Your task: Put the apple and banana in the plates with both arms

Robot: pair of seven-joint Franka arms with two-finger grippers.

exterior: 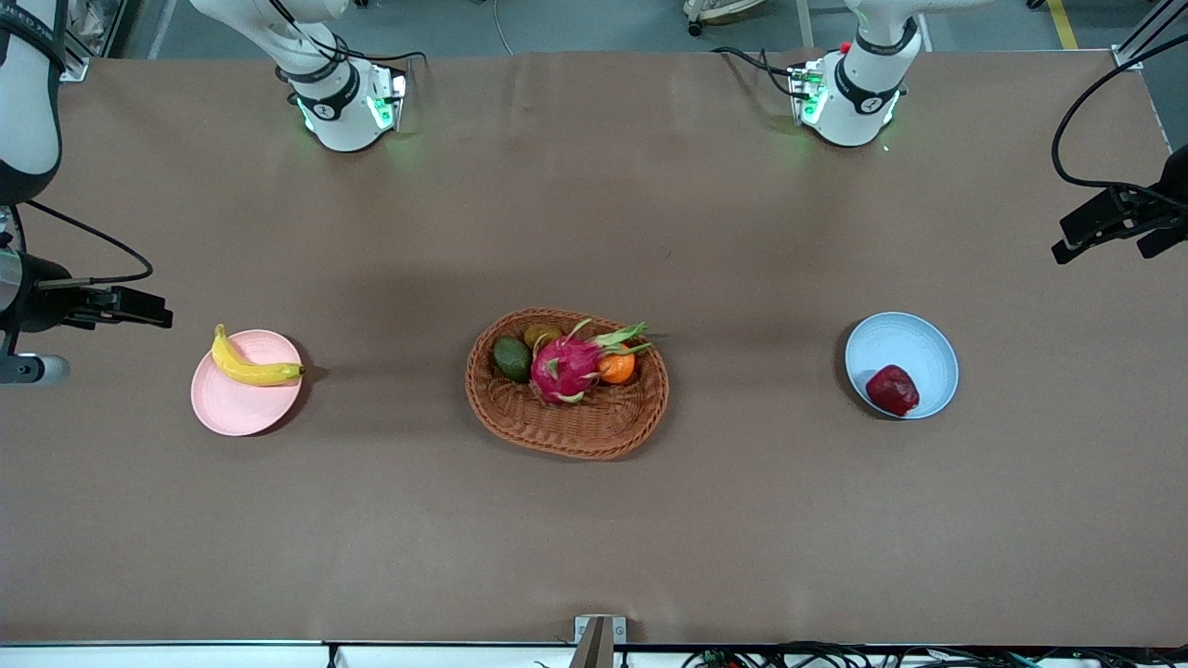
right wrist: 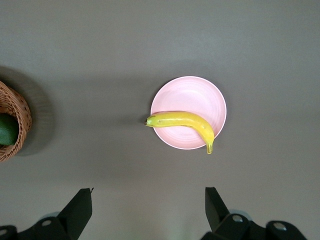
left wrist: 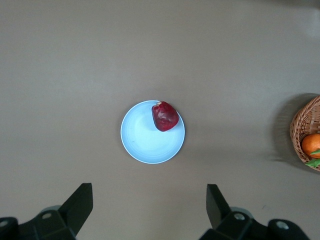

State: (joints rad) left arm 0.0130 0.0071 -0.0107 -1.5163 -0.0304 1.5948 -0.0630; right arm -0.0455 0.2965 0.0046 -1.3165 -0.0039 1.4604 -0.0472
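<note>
1. The banana [exterior: 251, 365] lies across the pink plate [exterior: 243, 404] at the left-middle of the front view, toward the right arm's end of the tabletop [exterior: 594, 520]; both its tips overhang the plate's rim.
2. The apple [exterior: 892, 390] sits in the blue plate [exterior: 919, 345] at the right-middle of the front view, against the rim on the side nearer the front camera.
3. The wicker basket [exterior: 566, 431] stands at the centre, between the plates, holding a dragon fruit [exterior: 564, 368], an orange [exterior: 616, 367] and an avocado [exterior: 511, 358].
4. The left claw [left wrist: 150, 207] hangs high over the tabletop near the blue plate, fingers spread wide, holding nothing.
5. The right claw [right wrist: 149, 209] hangs high over the tabletop near the pink plate, likewise spread wide and empty.
</note>
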